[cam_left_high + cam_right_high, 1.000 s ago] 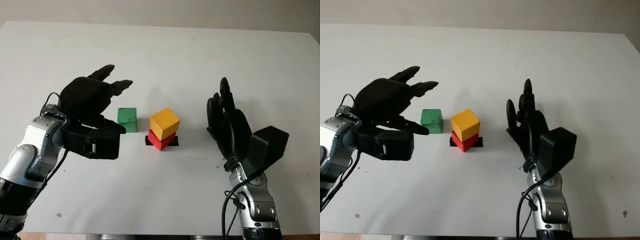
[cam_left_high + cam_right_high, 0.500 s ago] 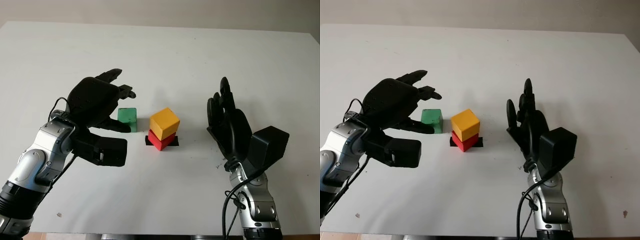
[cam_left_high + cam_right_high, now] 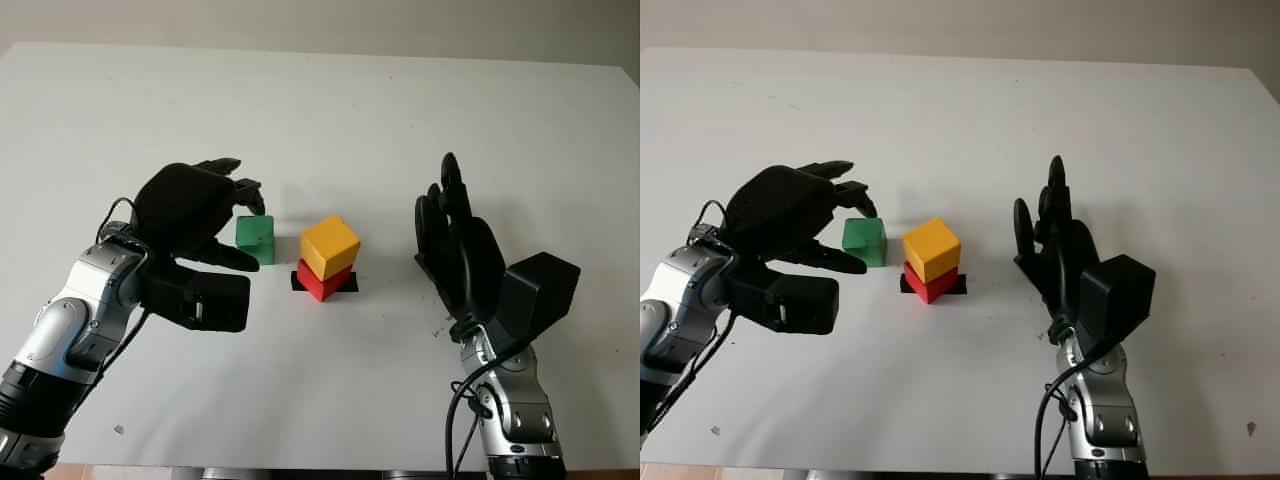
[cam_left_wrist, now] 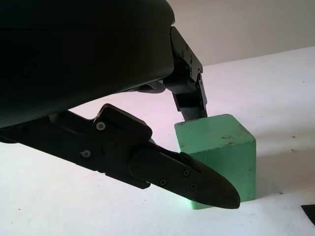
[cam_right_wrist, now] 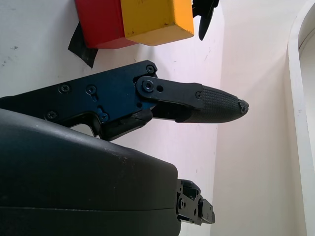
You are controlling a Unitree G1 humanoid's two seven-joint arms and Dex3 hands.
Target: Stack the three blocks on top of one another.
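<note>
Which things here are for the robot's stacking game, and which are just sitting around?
For the game:
green block, on the table, left hand closing around it
yellow block, sitting on the red block

Just there:
black patch under the red block
right hand, open, held beside the stack
white table

White table [image 3: 330, 110]; black patch [image 3: 347, 285] near its middle; small speck [image 3: 119, 430] near front left edge.
</note>
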